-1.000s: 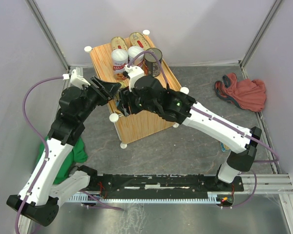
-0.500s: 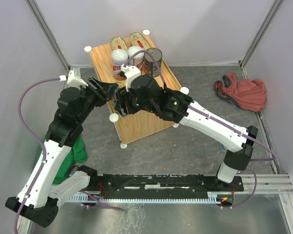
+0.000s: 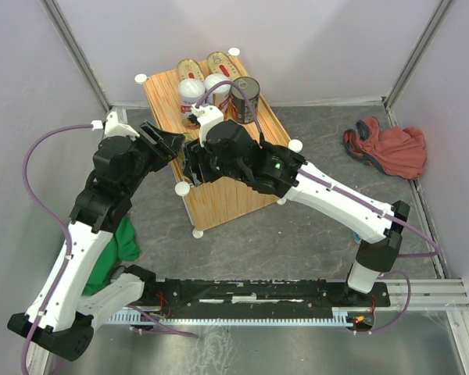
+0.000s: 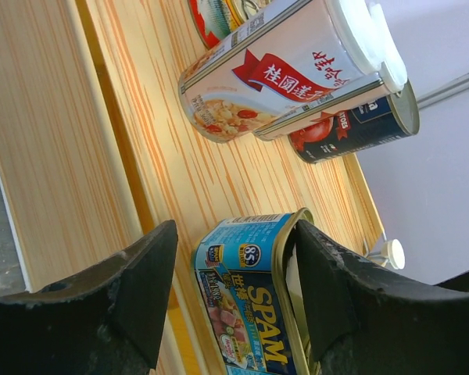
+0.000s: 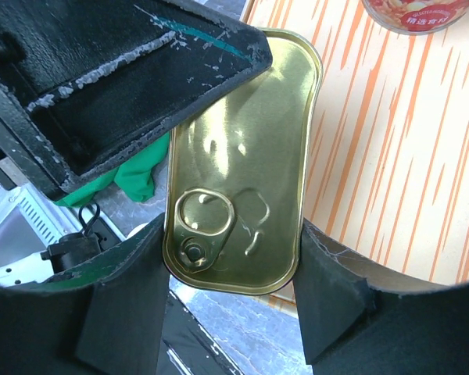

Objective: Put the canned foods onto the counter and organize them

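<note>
Only your left wrist view shows the SPAM tin [image 4: 242,312] lettering. Left claw [image 4: 234,238] straddles it, jaws apart; right claw [image 5: 233,234] clamps it.

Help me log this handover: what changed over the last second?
Both arms drifted slightly left over the counter, the Spam tin between them. The left claw began loosening from the tin; the right claw kept its grip. The five back tins, red cloth and green cloth stayed put.

The SPAM tin [image 4: 242,312] runs off the left wrist view's bottom edge
</note>
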Motion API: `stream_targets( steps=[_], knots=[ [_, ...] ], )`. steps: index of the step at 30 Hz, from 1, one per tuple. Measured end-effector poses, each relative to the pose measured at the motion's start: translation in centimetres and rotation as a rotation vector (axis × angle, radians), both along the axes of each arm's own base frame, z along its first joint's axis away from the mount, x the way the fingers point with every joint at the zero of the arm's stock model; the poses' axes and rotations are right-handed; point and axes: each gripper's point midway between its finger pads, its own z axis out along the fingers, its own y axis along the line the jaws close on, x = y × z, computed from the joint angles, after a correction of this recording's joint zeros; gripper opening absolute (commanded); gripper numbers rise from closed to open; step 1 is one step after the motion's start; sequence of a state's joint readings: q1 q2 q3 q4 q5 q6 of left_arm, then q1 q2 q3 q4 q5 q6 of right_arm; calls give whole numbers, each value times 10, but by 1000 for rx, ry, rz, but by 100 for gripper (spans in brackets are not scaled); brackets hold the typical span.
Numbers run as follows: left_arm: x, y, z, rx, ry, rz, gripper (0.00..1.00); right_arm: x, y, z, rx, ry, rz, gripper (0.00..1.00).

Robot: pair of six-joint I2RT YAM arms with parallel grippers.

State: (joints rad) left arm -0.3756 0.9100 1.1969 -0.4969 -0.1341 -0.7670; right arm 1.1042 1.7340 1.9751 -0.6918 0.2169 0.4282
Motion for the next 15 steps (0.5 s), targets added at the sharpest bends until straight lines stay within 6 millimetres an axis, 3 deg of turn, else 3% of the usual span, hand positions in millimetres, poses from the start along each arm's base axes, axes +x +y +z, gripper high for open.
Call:
stream_targets(
  steps=[15],
  knots=[
    [2,8,-2,38,7,34,72,5,-3,-2,-32,-7,-26,18]
  ],
)
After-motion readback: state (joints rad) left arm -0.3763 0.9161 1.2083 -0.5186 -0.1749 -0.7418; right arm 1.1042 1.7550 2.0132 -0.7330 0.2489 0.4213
